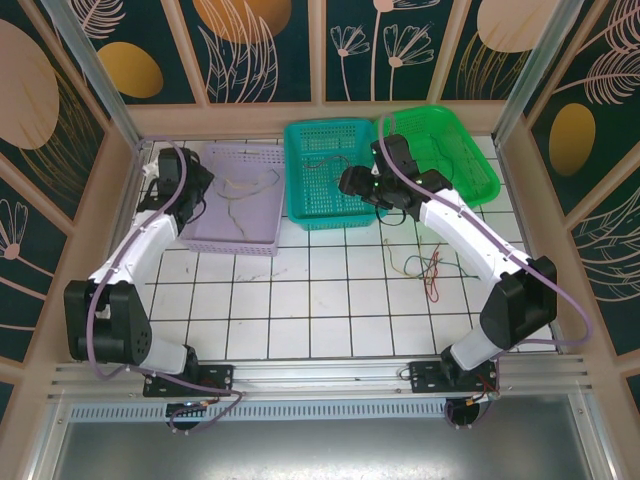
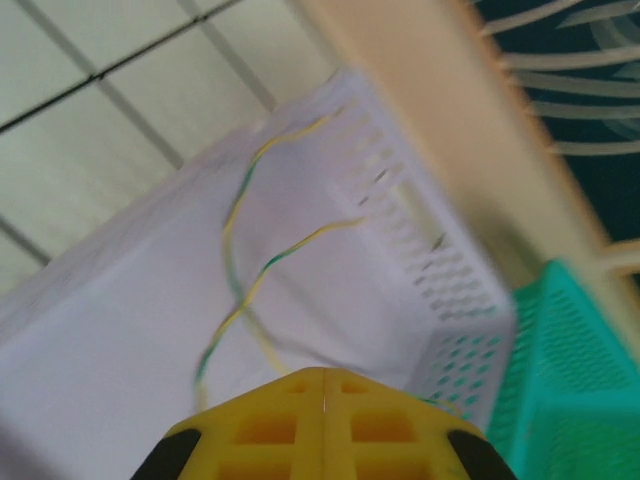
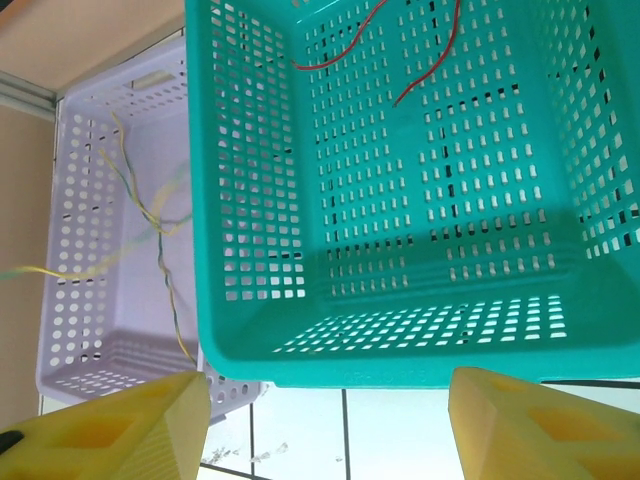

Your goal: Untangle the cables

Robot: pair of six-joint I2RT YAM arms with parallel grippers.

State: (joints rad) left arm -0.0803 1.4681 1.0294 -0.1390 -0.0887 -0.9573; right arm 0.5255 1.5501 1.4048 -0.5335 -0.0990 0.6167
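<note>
Light is bright and even from above, and the top view is sharp across the white tiled table (image 1: pixel 300 300), with only faint, soft shadows. The left wrist view is blurred throughout, smearing the lilac basket (image 2: pixel 150 330) and yellow-green wire (image 2: pixel 226 235). The right wrist view is crisp on the teal basket (image 3: pixel 400 250), whose near-wall holes glow bright.

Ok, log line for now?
left gripper shut, at lilac basket | right gripper open, at teal basket | cable tangle on tiles
</note>
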